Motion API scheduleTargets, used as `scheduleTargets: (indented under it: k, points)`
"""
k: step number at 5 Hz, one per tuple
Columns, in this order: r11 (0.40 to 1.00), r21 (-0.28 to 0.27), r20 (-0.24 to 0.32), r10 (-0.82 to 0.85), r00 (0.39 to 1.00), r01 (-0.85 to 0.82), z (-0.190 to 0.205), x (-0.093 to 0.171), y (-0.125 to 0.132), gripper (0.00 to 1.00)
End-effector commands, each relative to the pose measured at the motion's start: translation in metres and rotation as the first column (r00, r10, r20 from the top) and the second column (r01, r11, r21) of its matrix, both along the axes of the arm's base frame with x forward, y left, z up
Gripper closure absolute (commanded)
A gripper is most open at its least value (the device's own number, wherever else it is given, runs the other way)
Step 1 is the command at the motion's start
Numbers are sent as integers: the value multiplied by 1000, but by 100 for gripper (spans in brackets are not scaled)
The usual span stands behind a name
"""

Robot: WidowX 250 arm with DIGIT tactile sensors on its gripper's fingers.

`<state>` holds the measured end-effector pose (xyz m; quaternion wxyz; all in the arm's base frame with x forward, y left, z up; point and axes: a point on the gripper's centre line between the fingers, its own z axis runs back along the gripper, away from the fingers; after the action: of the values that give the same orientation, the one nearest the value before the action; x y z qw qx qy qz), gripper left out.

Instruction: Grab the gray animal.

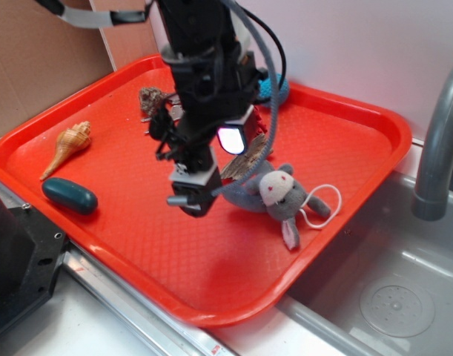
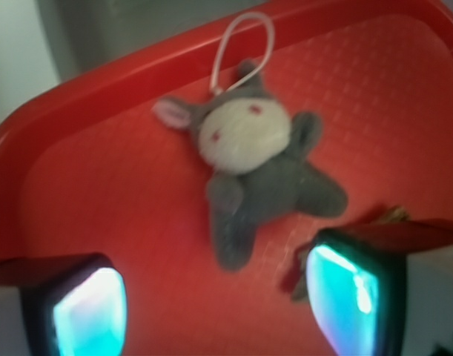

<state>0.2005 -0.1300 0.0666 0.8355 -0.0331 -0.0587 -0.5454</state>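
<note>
A red tray [image 1: 337, 133] fills most of the scene, resting beside a gray sink basin [image 1: 389, 289] with a faucet [image 1: 441, 141] at the right. Above the tray's middle hangs the robot arm, its gripper [image 1: 190, 199] pointing down and standing just left of the gray animal [image 1: 274, 194], which lies flat near the tray's right edge with its white face up, one pink-lined ear stretched toward the tray's lip and a white cord loop [image 1: 322, 202] trailing beside it. A brown driftwood piece [image 1: 245, 165] sits close behind the toy, partly hidden by the arm. Further off lie a teal oval object [image 1: 70, 196] and a spiral shell [image 1: 69, 144] at the left, and a spiky shell [image 1: 150, 99] and a blue item [image 1: 274, 87] near the back. In the wrist view the jaws stand spread wide with nothing between them, and the toy lies ahead of them, not yet between the fingers [image 2: 89, 311]. This looks like the approach step: the grasp has not begun. The next move likely calls for shifting forward over the toy's body, descending, and closing without catching the driftwood.
</note>
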Motion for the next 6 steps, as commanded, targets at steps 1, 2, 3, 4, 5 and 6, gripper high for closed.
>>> scheduleTargets:
  k: [1,2,3,4,5,6]
  points:
    - [999,-13,48,-46,998,47,-5,-5,-21,0]
    - [1000,17,63,-25,998,24,-10,-5,-27,0]
    - [999,31,38,-32,999,31,-12,-2,-29,0]
    - [998,52,15,-26,1000,25,-15,2,-32,0]
    - [996,86,3,39,999,-39,-21,14,-36,0]
    - [989,120,-24,86,996,-83,-27,25,-39,9]
